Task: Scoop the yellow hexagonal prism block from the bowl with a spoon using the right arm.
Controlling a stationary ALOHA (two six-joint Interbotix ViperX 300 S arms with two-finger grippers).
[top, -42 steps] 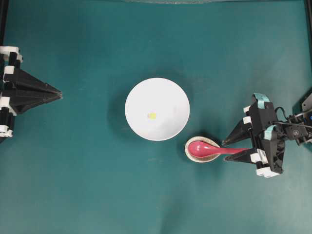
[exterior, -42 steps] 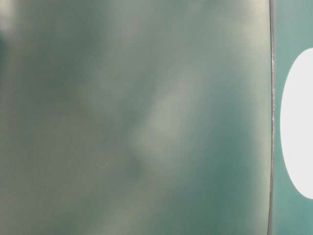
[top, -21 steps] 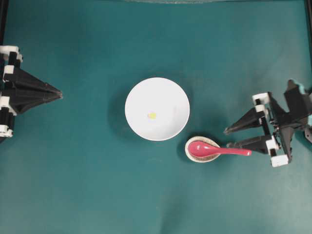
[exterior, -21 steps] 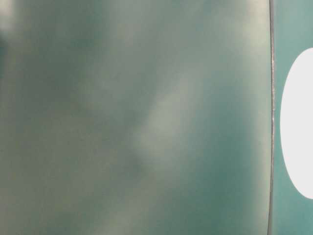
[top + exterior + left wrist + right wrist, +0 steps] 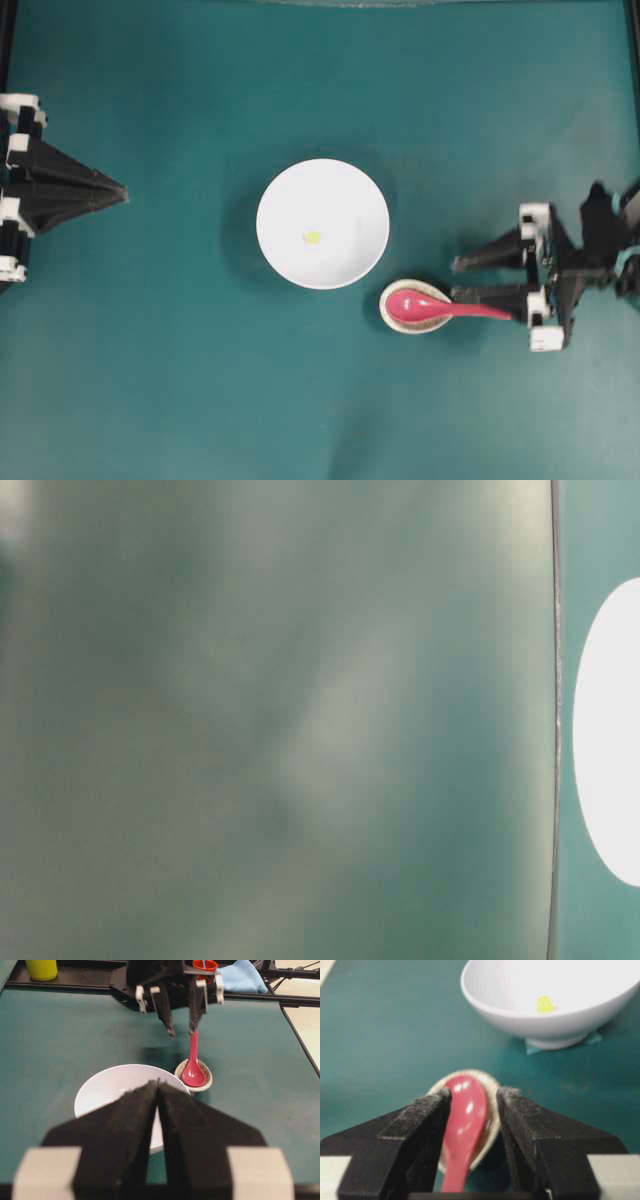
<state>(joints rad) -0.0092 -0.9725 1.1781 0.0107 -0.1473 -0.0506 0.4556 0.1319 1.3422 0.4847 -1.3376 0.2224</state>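
- Right hand (image 5: 456,279): fingers spread, beside the spoon (image 5: 440,304) handle, not clamped.
- Spoon scoop rests in speckled rest (image 5: 395,318).
- Yellow block (image 5: 312,237) inside bowl (image 5: 290,190).
- Left hand (image 5: 124,191): clenched, empty.

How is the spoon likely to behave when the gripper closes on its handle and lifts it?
The spoon looks glossy and rigid, so it may slip or pivot between the fingers. Its deep scoop sits on the rest, so it is probably front-heavy and could tip forward.

A: Any writing, label or number on the bowl (image 5: 322,223) or near it?
B: None readable. The spoon (image 5: 440,305) beside the bowl is plain too.
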